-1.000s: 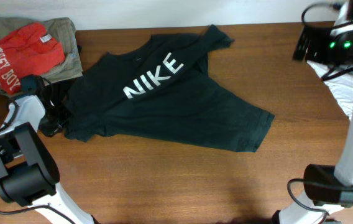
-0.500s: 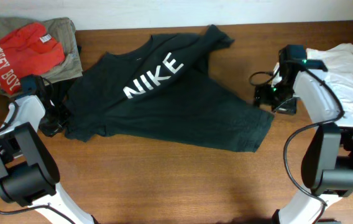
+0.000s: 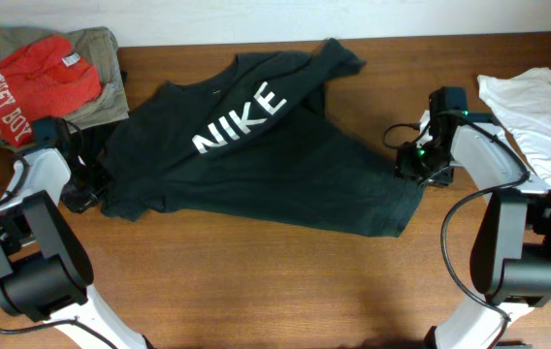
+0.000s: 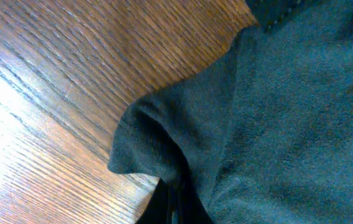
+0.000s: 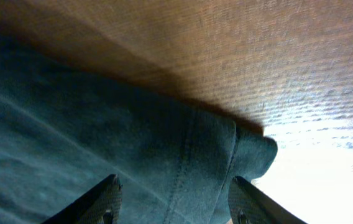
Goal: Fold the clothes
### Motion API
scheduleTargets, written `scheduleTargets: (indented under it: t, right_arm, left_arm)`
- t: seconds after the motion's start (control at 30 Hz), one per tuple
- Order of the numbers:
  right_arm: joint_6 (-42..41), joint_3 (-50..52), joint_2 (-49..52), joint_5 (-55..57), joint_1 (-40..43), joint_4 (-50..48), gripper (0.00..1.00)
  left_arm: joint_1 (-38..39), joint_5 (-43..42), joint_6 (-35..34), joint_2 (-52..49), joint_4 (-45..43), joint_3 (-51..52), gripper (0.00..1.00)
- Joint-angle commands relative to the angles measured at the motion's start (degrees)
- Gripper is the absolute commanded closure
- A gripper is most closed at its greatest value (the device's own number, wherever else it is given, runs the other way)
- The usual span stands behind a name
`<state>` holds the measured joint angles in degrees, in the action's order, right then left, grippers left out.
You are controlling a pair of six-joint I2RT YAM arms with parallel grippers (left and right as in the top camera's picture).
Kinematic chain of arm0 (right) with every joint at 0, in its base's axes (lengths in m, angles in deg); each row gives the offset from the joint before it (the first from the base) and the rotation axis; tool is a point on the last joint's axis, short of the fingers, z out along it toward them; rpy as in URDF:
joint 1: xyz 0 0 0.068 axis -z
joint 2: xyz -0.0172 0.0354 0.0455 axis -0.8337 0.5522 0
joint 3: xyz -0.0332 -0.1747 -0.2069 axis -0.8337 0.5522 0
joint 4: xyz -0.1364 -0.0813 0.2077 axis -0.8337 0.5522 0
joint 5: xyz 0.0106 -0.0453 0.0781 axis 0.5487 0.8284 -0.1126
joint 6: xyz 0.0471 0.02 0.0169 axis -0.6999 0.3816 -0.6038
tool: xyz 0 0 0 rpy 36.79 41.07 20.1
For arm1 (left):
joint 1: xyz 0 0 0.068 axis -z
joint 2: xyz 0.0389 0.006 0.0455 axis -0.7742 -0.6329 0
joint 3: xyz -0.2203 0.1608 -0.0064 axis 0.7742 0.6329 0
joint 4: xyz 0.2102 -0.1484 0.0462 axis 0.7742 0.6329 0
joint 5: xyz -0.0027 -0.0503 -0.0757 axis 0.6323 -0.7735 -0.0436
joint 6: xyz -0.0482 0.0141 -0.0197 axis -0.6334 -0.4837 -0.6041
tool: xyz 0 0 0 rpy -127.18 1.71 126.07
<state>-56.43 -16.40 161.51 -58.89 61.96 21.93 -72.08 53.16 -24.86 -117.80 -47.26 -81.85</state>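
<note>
The black T-shirt with white "NIKE" lettering lies spread and skewed across the table, chest up. My left gripper is shut on the shirt's left edge; the left wrist view shows a pinched fold of black cloth running into the closed jaws. My right gripper is open over the shirt's right hem corner. In the right wrist view the two fingertips straddle the hemmed corner of the cloth, not closed on it.
A folded pile with a red printed shirt on an olive one lies at the back left. A white garment lies at the right edge. Bare wooden table runs along the front.
My right arm has come down from the back right to the shirt's right hem corner and moved slightly left onto it. The left arm and the shirt have stayed put.
</note>
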Motion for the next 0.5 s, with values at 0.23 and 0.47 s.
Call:
scheduleTargets:
  t: [0.23, 0.47]
  right_arm:
    - [-0.42, 1.01, 2.01, 0.92, -0.15, -0.68, 0.52]
    - [-0.44, 0.24, 1.99, 0.9, -0.13, -1.22, 0.92]
  left_arm:
    - [0.35, -1.05, -0.72, -1.4, -0.15, 0.72, 0.99]
    - [0.35, -1.03, -0.72, -1.4, -0.15, 0.72, 0.99]
